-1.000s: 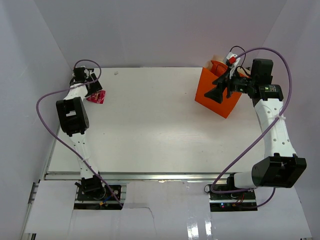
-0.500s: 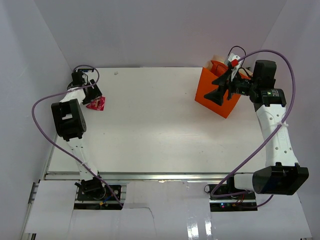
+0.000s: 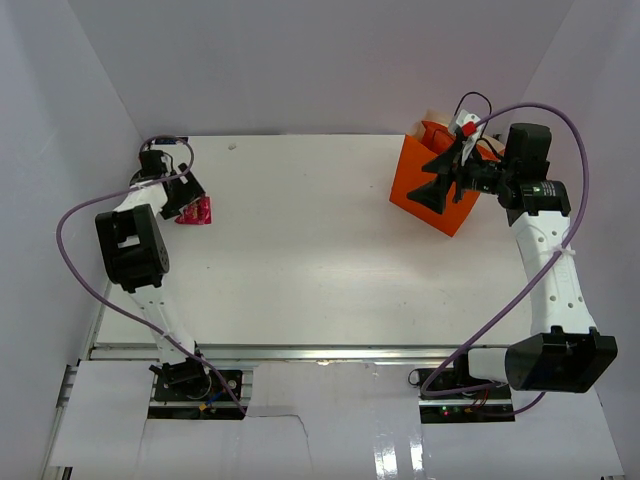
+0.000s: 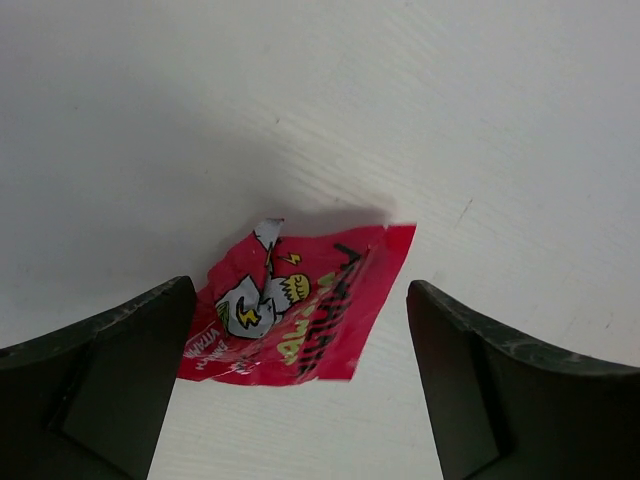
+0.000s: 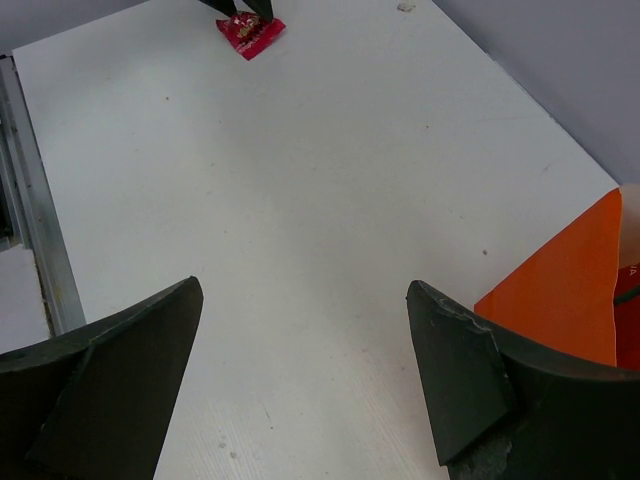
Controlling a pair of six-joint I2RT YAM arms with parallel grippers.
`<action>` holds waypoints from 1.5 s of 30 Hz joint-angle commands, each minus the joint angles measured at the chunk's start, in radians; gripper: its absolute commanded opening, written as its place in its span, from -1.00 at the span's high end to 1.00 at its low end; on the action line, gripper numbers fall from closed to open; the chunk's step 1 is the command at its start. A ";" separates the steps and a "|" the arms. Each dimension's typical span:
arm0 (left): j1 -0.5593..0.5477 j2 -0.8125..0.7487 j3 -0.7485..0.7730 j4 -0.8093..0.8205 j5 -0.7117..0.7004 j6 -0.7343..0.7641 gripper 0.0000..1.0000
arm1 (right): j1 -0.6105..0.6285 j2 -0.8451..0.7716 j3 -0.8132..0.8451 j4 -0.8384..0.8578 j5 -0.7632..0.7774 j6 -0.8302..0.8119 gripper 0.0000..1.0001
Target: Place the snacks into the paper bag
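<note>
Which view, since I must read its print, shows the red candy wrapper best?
Left wrist: the red candy wrapper lies large between the fingers of the open left gripper, print visible. Top external shows a small red patch; right wrist a tiny one at its top edge.

A white tabletop [image 3: 300, 260] sits between pale grey walls [image 3: 320, 60]. A small pale speck [image 3: 232, 146] lies near its far edge. A metal rail [image 3: 300, 352] runs along the near edge, with a white board [image 3: 330, 430] just in front.
</note>
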 commanded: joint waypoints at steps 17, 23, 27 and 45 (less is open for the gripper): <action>0.006 -0.132 -0.143 0.015 -0.019 -0.008 0.08 | 0.040 -0.040 -0.012 0.044 -0.049 0.022 -0.78; 0.006 -0.156 -0.149 0.031 0.027 -0.019 0.55 | 0.052 -0.066 -0.018 0.015 -0.075 -0.021 -0.77; 0.007 -0.225 -0.219 0.087 0.149 -0.040 0.81 | 0.076 -0.094 -0.015 -0.019 -0.136 -0.078 -0.74; -0.469 -0.776 -0.796 0.545 0.472 -0.384 0.95 | 0.603 0.179 -0.121 0.294 0.455 0.700 -0.80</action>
